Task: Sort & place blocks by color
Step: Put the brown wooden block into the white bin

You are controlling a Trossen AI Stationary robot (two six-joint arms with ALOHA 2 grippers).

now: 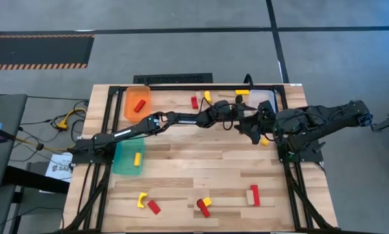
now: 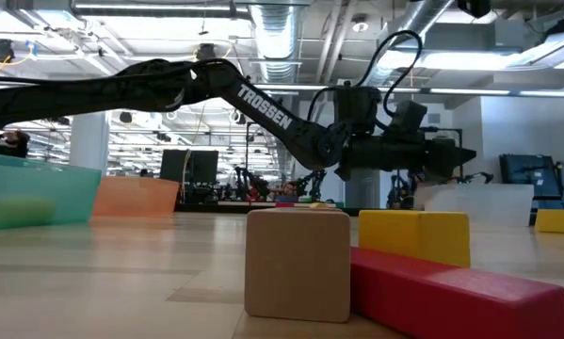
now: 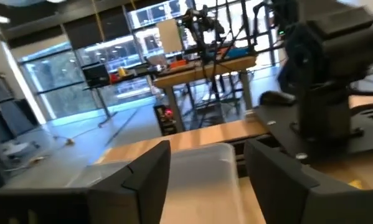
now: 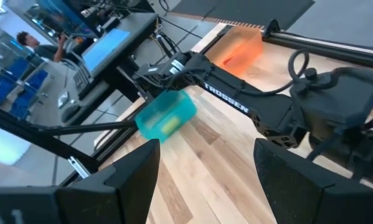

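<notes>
Pale wood table (image 1: 200,162), open workshop beyond

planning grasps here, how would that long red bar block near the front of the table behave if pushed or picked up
The long red bar block looks rigid with flat faces, so it will likely slide rather than roll. It lies on its long side, so tipping seems unlikely. It touches the pale wood cube and sits beside a yellow block; a push would probably nudge them.

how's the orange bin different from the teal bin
The orange bin sits at the table's far edge and holds a red block. The teal bin sits nearer, beside the left arm's base, and holds a yellow block. Both are see-through, with one block each.
</notes>
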